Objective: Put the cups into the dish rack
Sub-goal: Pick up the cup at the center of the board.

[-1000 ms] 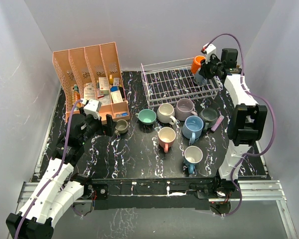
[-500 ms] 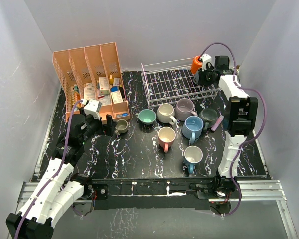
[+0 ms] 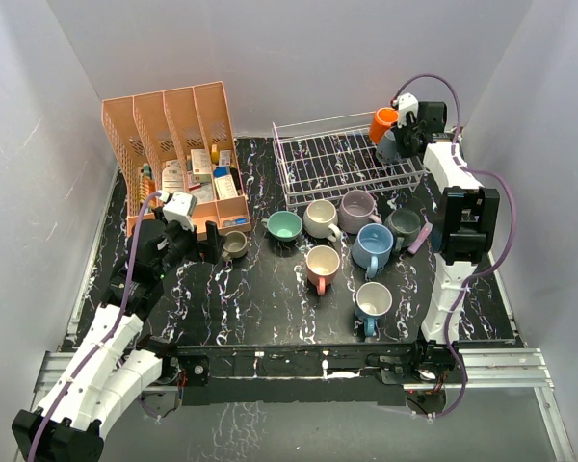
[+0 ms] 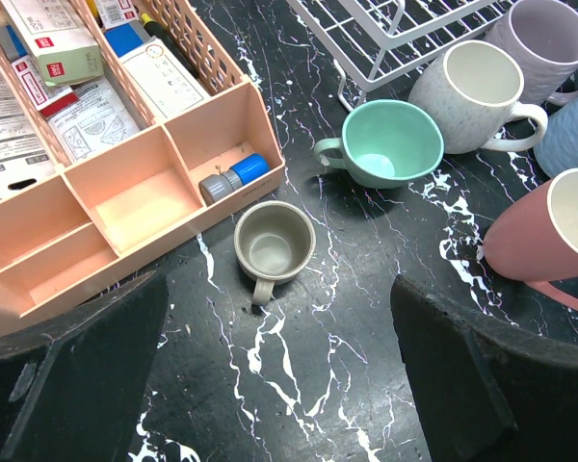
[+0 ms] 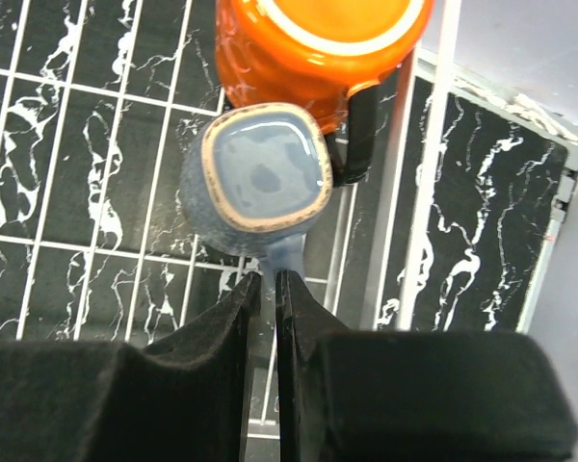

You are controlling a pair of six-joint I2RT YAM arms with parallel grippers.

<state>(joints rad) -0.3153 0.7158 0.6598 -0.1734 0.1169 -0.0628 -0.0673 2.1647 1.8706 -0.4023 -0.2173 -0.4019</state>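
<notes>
Cups: ten counted. Two are at the dish rack [image 3: 313, 164], which stands at the rear of the counter [image 3: 270, 313], right of centre. An orange cup [image 5: 318, 48] sits in the rack's far right corner, with a blue-grey cup [image 5: 260, 178] just beside it. The right claw [image 5: 267, 289] is clamped on the blue-grey cup's handle, mouth downward. Whether that cup rests on the wires or hangs just above them cannot be told.

The other eight cups stand upright on the counter in front of the rack:
- Teal cup [image 3: 284, 226], cream cup [image 3: 320, 217] and lilac cup [image 3: 356, 205] in a row nearest the rack.
- Light blue cup [image 3: 374, 243] and dark grey cup [image 3: 403, 223] to their right.
- Pink cup [image 3: 322, 263] and a second blue cup [image 3: 373, 301] nearer the front edge.
- Olive cup [image 4: 275, 245] apart at the left, just beside a salmon organizer [image 3: 173, 154].

The left claw [image 4: 279, 327] hovers well above the counter near the olive cup, fingers wide apart and holding nothing.

Surface: black stone-pattern counter with white veining, dry and unmarked where visible. A small pink stick [image 3: 421, 237] lies by the dark grey cup. The organizer holds boxes and papers.

Room: plain pale walls [image 3: 318, 58] enclose the counter on three sides.
</notes>
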